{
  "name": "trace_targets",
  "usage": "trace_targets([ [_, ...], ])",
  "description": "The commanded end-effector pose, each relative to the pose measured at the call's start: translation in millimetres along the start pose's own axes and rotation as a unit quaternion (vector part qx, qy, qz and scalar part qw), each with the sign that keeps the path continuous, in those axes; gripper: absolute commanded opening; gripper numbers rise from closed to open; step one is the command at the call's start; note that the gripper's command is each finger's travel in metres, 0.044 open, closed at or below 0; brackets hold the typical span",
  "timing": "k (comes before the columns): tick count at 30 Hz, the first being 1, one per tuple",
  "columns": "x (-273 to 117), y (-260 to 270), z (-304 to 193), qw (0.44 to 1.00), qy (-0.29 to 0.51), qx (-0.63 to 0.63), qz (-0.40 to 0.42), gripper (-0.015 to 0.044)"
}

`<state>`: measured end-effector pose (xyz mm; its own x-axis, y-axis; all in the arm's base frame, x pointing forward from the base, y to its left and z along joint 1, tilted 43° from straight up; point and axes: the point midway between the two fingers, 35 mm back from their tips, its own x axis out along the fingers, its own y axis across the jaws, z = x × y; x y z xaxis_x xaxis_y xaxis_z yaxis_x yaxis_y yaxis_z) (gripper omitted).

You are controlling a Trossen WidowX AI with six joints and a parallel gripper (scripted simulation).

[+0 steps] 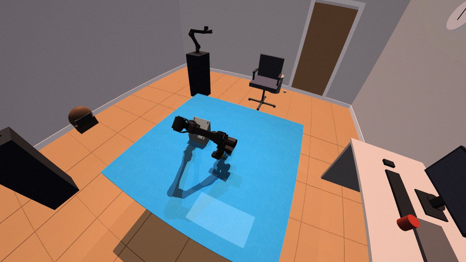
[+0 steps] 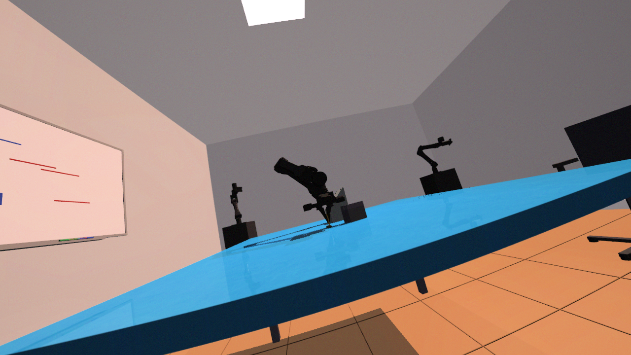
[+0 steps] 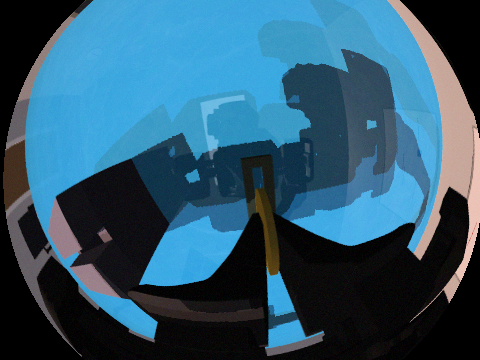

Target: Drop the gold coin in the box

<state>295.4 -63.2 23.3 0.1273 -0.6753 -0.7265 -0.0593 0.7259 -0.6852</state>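
The gold coin (image 3: 271, 250) (image 2: 328, 218) stands on edge, a thin yellow strip in the wrist view. Its far end overlaps the opening of the dark-green holder (image 3: 256, 161) (image 2: 329, 226), which rests on the blue table. My gripper (image 3: 262, 219) (image 2: 328, 219) is shut on the coin, pointing down, with a dark finger against each face. The fingers hide part of the coin and the holder's near end. The closed box (image 3: 112, 210) (image 2: 354, 212) stands beside the holder, dark in shadow, to the left in the wrist view. Its slot is not clearly visible. In the top view the box is not distinguishable.
The blue table (image 1: 270, 140) (image 2: 264, 273) carries shadows of the arm. A grey block (image 1: 202, 122) stands at the arm's base; a grey upright surface (image 2: 338, 207) shows behind the box in the exterior view. A white desk (image 1: 368, 169) and an office chair (image 1: 265, 81) stand off the table.
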Motion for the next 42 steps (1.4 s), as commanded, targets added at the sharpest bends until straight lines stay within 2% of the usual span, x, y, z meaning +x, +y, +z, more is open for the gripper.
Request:
trace_targets([
  [1,-12,0,3,1.000,-0.003,0.005,0.002,0.0000],
  [33,-84,-2,-1,1.000,-0.003,0.007,0.001,0.0000],
  [42,-85,0,1,0.989,-0.003,0.150,0.002,0.0000],
])
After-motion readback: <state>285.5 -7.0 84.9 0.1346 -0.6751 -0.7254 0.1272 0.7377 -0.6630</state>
